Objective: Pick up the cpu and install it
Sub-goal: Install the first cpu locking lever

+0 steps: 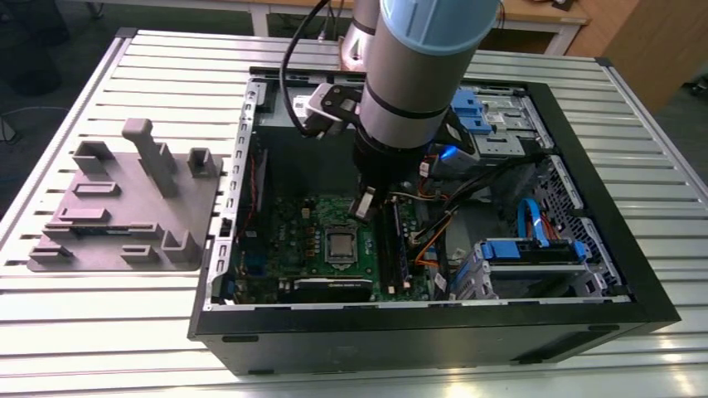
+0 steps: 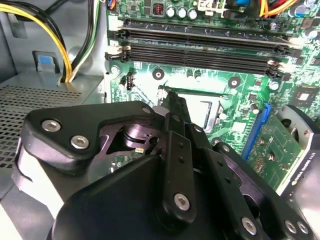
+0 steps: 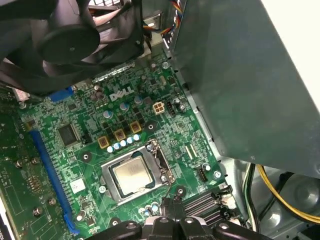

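The cpu (image 3: 132, 175) lies flat in the dark metal-framed socket (image 3: 167, 175) of the green motherboard (image 3: 75, 150), silvery top up. In the exterior view it is the grey square (image 1: 341, 245) in the board inside the open computer case. My gripper (image 1: 363, 207) hangs a little above the board, just beside the socket. Its black fingertips (image 3: 171, 202) are drawn together with nothing between them. In the second wrist view the gripper (image 2: 169, 95) covers most of the socket (image 2: 207, 107).
Memory slots (image 2: 200, 45) run beside the socket. Yellow and black cables (image 2: 60, 45) hang by the case wall. A black fan (image 3: 75, 35) sits over the board's far end. Blue drive cages (image 1: 531, 253) fill the case's right side. A grey fixture tray (image 1: 122, 207) lies on the slatted table (image 1: 111, 332).
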Motion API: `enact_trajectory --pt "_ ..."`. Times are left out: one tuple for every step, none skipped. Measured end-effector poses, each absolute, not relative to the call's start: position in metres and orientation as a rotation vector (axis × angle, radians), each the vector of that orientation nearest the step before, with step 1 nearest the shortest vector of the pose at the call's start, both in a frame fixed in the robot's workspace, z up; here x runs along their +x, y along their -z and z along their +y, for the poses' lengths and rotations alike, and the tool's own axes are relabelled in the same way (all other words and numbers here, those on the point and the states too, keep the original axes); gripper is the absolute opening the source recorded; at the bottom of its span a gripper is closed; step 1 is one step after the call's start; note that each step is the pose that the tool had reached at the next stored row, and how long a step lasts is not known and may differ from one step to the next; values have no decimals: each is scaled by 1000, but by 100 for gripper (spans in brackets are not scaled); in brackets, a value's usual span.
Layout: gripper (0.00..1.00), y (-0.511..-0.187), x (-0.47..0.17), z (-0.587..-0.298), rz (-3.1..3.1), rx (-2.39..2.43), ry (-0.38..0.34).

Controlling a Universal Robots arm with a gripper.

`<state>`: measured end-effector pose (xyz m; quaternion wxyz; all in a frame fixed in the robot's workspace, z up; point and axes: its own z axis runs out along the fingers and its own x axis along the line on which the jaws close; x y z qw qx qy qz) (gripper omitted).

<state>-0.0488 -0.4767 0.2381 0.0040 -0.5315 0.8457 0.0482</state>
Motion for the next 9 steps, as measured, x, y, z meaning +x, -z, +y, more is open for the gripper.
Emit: enact_trajectory --pt "10 -238 -49 -477 2650 -1665 -151" --pt "10 -238 -49 -477 2650 -1666 -151" --pt "10 -238 -49 -477 2650 -1666 -151" --pt "10 -238 -49 -477 2650 -1666 -151" --pt "10 -238 -49 -477 2650 -1665 -151" --pt "10 -238 -49 -477 2650 -1666 -151" --pt "10 -238 -49 -477 2650 -1666 -151" --pt "10 -238 -49 -477 2650 -1666 -151" --pt "10 -238 -49 -477 2650 -1666 -151"
